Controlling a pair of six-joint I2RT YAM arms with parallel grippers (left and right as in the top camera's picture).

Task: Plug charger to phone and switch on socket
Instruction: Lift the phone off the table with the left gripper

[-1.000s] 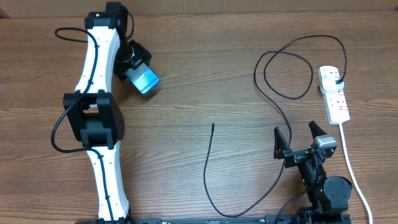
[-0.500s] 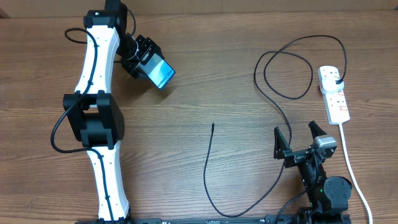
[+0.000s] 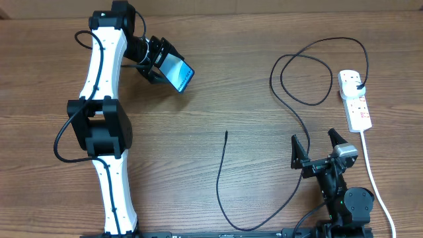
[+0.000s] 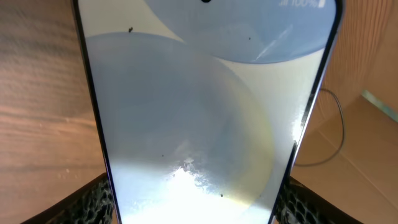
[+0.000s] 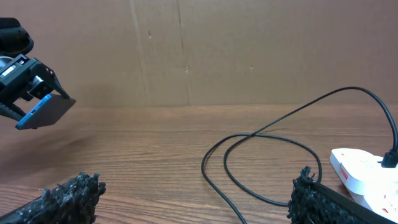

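Fills the left wrist view with the phone (image 4: 199,112), its ends cut off and its screen text blurred. Left gripper (image 3: 164,64) clamped on phone edges, raised and tilted at far left. Right gripper (image 3: 318,147) spread wide, empty, near white cord (image 3: 373,175). One phone, one charger (image 3: 221,178), tip (image 3: 227,133) loose mid-table (image 3: 225,86), plug (image 3: 357,82) in one socket (image 3: 357,106) at right
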